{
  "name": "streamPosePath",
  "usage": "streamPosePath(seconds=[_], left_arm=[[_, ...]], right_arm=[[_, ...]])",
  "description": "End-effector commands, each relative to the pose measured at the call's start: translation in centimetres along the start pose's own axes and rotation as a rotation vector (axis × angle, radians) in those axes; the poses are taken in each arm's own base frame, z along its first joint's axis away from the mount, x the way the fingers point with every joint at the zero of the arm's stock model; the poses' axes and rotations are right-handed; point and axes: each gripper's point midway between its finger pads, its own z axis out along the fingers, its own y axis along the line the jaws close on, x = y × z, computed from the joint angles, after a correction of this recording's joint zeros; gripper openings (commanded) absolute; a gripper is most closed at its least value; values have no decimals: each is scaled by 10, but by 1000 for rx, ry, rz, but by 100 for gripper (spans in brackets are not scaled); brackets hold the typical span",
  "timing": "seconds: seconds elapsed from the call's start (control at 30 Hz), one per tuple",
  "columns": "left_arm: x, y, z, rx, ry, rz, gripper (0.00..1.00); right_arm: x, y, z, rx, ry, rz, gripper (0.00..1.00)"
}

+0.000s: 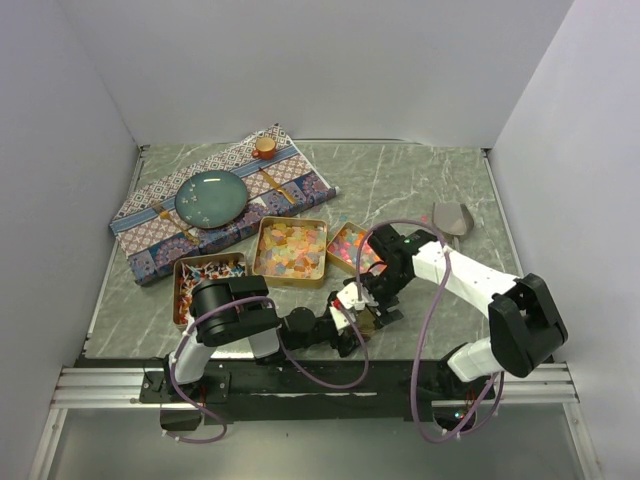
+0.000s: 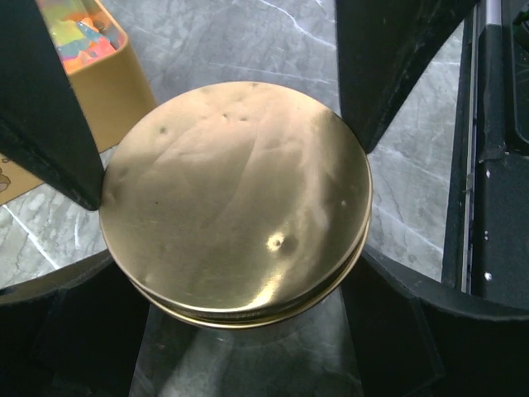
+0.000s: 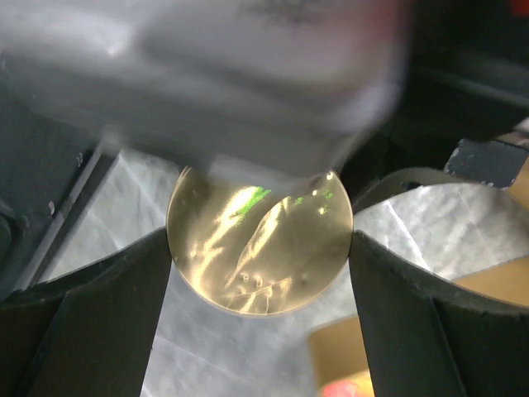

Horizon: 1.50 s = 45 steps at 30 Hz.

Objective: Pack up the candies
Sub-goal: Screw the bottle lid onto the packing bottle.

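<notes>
Three sorts of candies lie in open gold tins: red-white-black ones (image 1: 205,280) at the left, pale yellow-orange squares (image 1: 290,250) in the middle, and bright pink-orange pieces (image 1: 350,248) at the right, also in the left wrist view (image 2: 74,33). A round gold tin (image 1: 364,318) with its lid on is held low over the table in front of them. My left gripper (image 1: 356,328) is shut on its rim (image 2: 227,165). My right gripper (image 1: 374,306) is also shut on its edges (image 3: 260,240).
A patterned cloth (image 1: 300,180) at the back left carries a teal plate (image 1: 211,197), gold spoons and a small orange cup (image 1: 265,147). A grey scoop (image 1: 452,217) lies at the right. White walls close in three sides.
</notes>
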Motion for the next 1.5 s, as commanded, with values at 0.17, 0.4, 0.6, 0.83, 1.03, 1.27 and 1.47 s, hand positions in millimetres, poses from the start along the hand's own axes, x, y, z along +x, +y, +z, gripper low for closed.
streamPosePath(seconds=[0.17, 0.4, 0.6, 0.83, 1.03, 1.27, 1.47], left_arm=[[54, 15, -16, -87, 200, -13, 1], [55, 16, -15, -94, 209, 27, 1], [58, 16, -15, -98, 220, 29, 1], [66, 23, -15, -127, 244, 23, 1], [71, 27, -15, -134, 261, 16, 1], [73, 27, -15, -129, 265, 9, 1], [74, 24, -15, -110, 272, 10, 1]], right_arm=[[-20, 18, 18, 124, -111, 314, 53], [-18, 8, 26, 262, -85, 557, 49], [-24, -2, 23, 277, -73, 616, 57], [-25, 39, 1, 91, -37, 574, 100], [-17, 70, -36, 114, 26, 453, 100], [5, 95, -34, 123, 110, 471, 100], [4, 35, -72, 347, 69, 401, 100]])
